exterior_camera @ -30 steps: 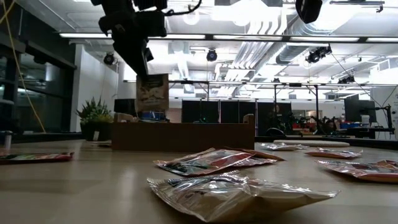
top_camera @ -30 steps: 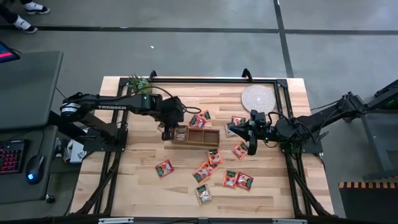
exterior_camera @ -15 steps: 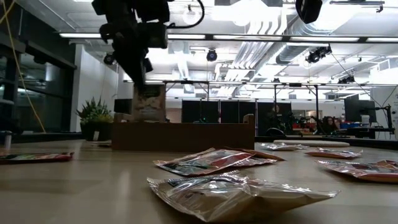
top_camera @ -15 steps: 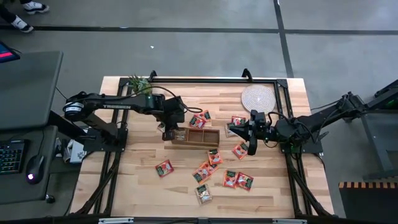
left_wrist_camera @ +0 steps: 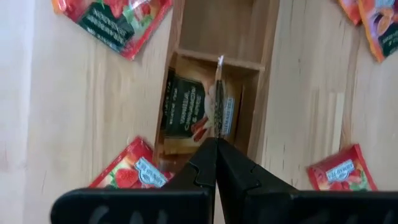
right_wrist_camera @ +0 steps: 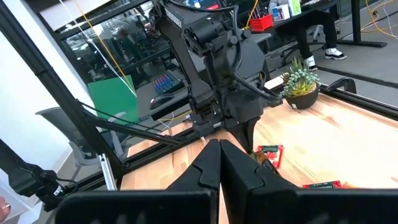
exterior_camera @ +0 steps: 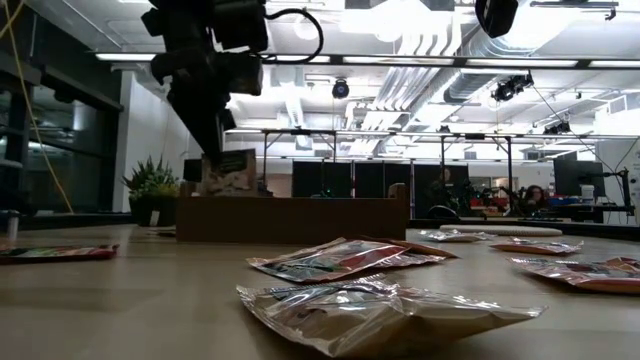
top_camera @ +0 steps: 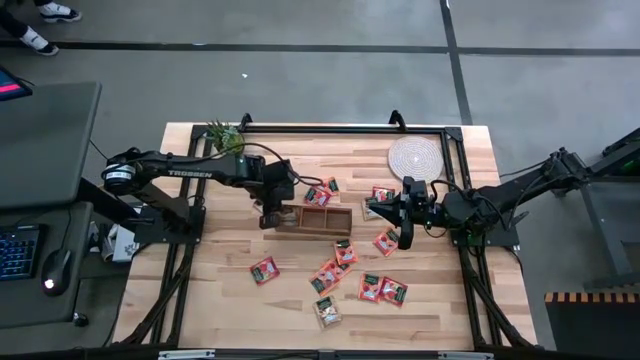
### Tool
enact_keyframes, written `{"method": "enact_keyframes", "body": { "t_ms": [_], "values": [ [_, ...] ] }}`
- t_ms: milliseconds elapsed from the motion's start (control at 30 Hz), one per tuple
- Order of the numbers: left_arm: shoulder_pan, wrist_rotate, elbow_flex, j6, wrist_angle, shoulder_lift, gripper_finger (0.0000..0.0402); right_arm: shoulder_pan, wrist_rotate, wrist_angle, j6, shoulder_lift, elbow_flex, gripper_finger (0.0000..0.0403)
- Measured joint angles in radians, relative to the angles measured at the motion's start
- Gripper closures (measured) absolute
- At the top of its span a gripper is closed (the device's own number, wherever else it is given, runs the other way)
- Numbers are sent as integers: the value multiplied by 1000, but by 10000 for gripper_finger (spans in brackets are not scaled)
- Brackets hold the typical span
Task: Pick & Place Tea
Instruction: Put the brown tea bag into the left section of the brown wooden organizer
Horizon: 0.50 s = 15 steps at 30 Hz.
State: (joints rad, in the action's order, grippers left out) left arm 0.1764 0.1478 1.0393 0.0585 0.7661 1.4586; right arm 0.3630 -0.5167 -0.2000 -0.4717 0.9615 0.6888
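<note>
White "TROSSEN" lettering along the left arm (top_camera: pixel 190 172).

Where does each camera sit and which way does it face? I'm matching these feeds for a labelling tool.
High view: overhead, straight down on the table; both arms show.
Low view: table height, looking across sachets to the wooden box; left gripper drops in from above.
Left wrist view: looks down past its shut fingers into the box, gripping a tea sachet.
Right wrist view: past its shut fingers toward the left arm.
Shared: the high and left wrist views both show the box.
</note>
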Motion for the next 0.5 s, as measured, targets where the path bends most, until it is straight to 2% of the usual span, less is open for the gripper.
{"method": "enact_keyframes", "body": {
  "t_ms": [300,500],
  "values": [
    [0,2,0,-10,-5,0,401,0,0,0,0,0,0,403],
    [0,49,0,-6,-2,0,396,0,0,0,-1,0,0,403]
  ]
}}
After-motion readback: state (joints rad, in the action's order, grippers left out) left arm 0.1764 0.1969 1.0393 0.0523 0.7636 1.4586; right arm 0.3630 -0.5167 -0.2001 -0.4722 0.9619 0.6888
